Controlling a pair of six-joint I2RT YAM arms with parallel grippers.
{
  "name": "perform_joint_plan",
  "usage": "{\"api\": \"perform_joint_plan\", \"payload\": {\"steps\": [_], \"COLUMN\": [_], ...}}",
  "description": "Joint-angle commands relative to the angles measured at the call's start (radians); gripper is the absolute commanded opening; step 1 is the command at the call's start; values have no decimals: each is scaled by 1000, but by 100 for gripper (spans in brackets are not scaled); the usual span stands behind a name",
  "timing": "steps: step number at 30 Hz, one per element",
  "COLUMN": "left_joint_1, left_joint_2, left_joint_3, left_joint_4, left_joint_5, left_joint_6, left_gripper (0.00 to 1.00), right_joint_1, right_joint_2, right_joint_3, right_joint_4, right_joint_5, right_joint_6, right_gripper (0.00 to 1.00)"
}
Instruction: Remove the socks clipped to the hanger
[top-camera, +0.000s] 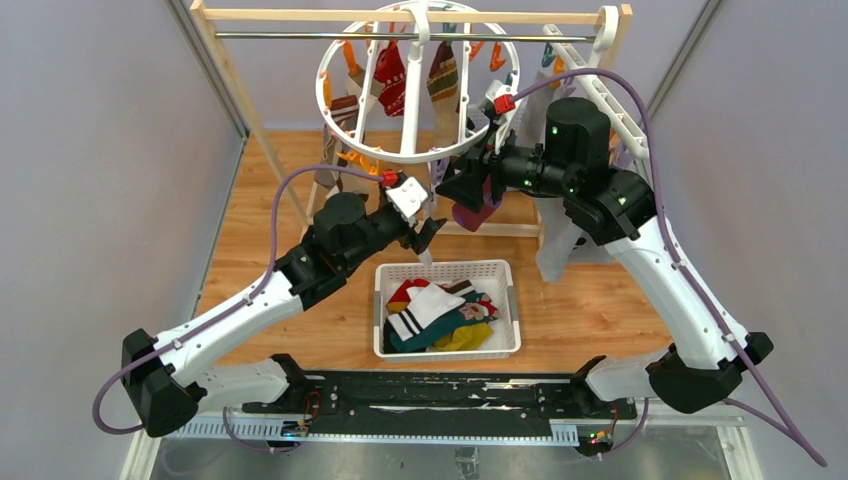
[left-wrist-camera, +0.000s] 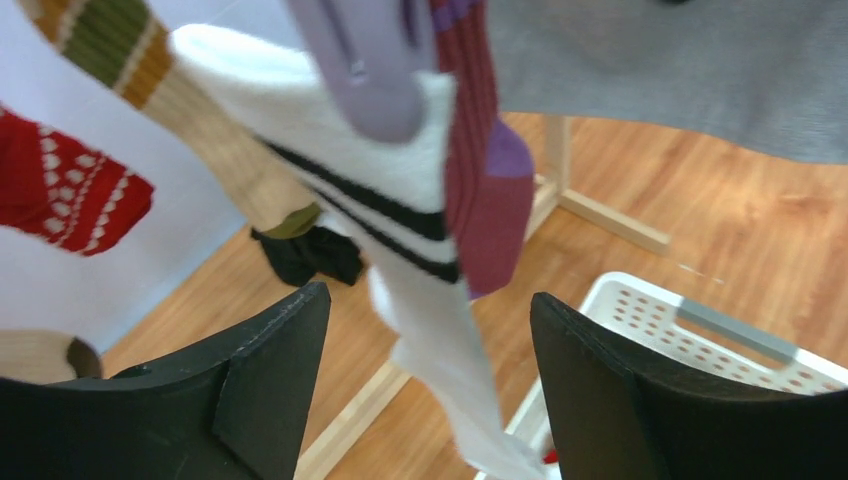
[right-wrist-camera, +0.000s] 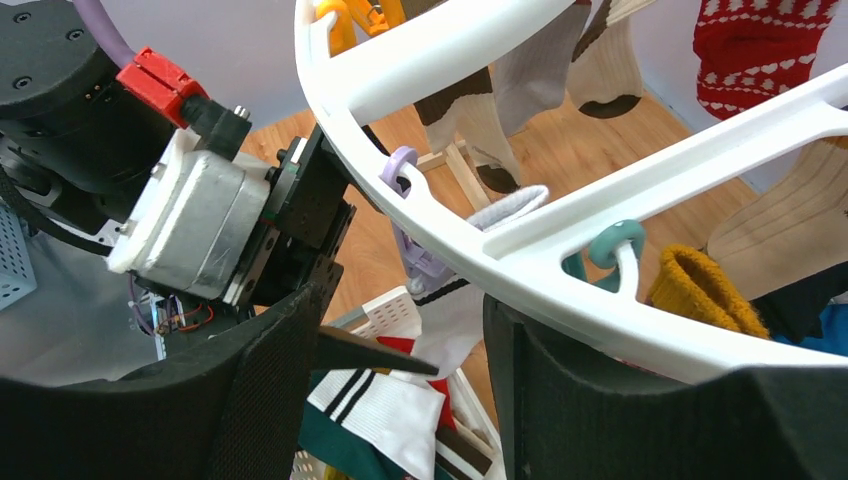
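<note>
You are partway through: the white basket (top-camera: 395, 272) below the ring already holds a heap of loose socks (top-camera: 440, 315), while the hanger (top-camera: 412, 156), hooked on the rod at the back, carries several more, among them a red patterned sock (top-camera: 392, 75), a striped sock (top-camera: 443, 75) and a brown-cream sock (top-camera: 340, 115) on its left side. Your left gripper (left-wrist-camera: 428, 305) is at the near rim with its jaws apart, and the white sock with black bands (left-wrist-camera: 400, 220) hangs down between them from a purple clip (left-wrist-camera: 375, 80), just beside a purple-maroon sock (left-wrist-camera: 485, 190); neither pad looks pressed on the fabric yet. Your right gripper (right-wrist-camera: 400, 310) has its jaws apart too, straddling the ring's rim close to that same clip, and you cannot tell from here whether it touches the clip. By the look of it this white sock is the one in hand, and every sock on the far side is yet to come off
</note>
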Motion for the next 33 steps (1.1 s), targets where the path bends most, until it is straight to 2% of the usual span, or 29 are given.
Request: {"api": "perform_joint_plan", "payload": {"steps": [1,3,5,9,14,20,28,33], "left_joint_1": [-8,-8,-8,-8,-8,-7,-9,-9], "left_joint_2": [-1,2,4,-10,-22,-8,45,90], "left_joint_3": [-19,-22,-20,-32,-24,14,79,153], "left_joint_4": [98,107,108,102,70,31,-26,-107], "left_joint_5": [-168,-155,-118,7,182,248,307,296], "left_joint_6": [37,49,55,73,84,47,31,30], "left_gripper": [75,69,58,40,26,0,0,0], "right_joint_1": [-11,-12,-11,-11,-12,-11,-4,21], "right_joint_2": [-16,-19,-25,-49,-69,-54,-49,-46], "right_joint_3": [25,22,15,-15,-32,-1,40,39], "right_joint_4": [35,34,34,43,61,46,15,16], "right_joint_5": [15,14,17,38,53,93,171,231], "right_joint_6": [1,0,0,0,24,81,91,74], "right_gripper": [60,60,60,60,60,62,65,65]}}
